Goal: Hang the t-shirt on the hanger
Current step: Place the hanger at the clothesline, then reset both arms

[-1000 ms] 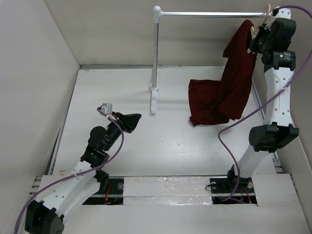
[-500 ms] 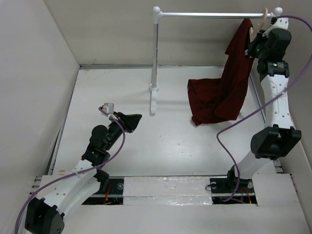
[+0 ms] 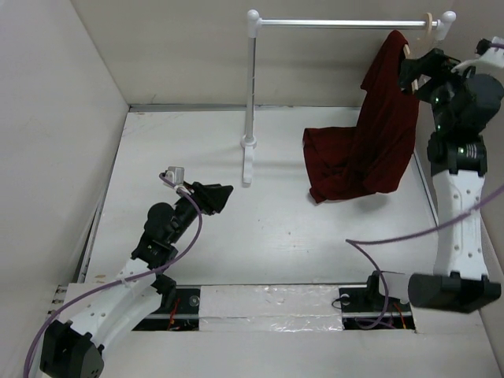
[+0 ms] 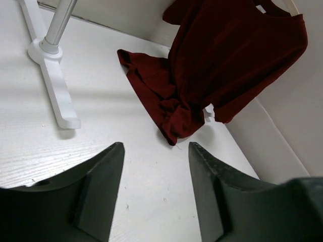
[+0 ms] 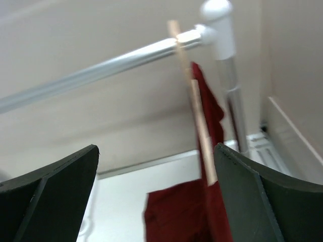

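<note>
The t-shirt hangs from the hanger; right hand just beside, spread.

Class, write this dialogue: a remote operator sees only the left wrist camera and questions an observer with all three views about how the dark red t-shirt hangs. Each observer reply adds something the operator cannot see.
Operator: I see the dark red cloth t-shirt hanging, its lower part on the table. What holds it up?
Observer: A cream thin hanger, hooked over the white metal rail near its right end.
Operator: Is the right arm gripping it?
Observer: No. The right gripper is open, fingers spread wide, not closed on the hanger.
</note>
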Action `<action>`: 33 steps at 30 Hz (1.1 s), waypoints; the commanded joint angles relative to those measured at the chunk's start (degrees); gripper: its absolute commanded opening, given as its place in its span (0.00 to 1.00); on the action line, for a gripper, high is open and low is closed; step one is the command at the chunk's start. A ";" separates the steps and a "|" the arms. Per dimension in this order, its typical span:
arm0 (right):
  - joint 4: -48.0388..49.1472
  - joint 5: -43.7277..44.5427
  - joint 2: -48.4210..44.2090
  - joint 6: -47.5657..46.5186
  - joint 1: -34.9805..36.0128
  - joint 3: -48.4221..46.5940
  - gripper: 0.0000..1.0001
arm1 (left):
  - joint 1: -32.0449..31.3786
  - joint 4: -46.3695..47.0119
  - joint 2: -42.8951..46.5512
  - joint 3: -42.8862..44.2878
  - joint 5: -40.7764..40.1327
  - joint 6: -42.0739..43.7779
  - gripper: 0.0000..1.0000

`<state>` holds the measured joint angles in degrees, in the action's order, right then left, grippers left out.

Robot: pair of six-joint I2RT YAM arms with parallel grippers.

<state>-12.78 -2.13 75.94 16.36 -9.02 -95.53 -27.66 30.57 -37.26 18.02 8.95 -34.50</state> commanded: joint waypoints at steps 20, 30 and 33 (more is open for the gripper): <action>16.92 -18.00 -49.83 7.81 36.34 51.22 1.00 | -0.20 0.99 12.72 -0.62 -4.81 0.49 0.59; 18.57 -10.00 -48.97 6.41 43.90 56.41 1.00 | -0.20 -6.22 16.95 0.61 -6.14 -2.50 0.58; 18.23 -7.90 -47.12 5.70 46.01 55.80 1.00 | -0.20 -7.53 17.30 0.78 -6.57 -2.94 0.59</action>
<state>3.40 -13.19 27.94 23.57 35.29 -38.89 -27.66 23.79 -20.75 17.61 3.29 -36.60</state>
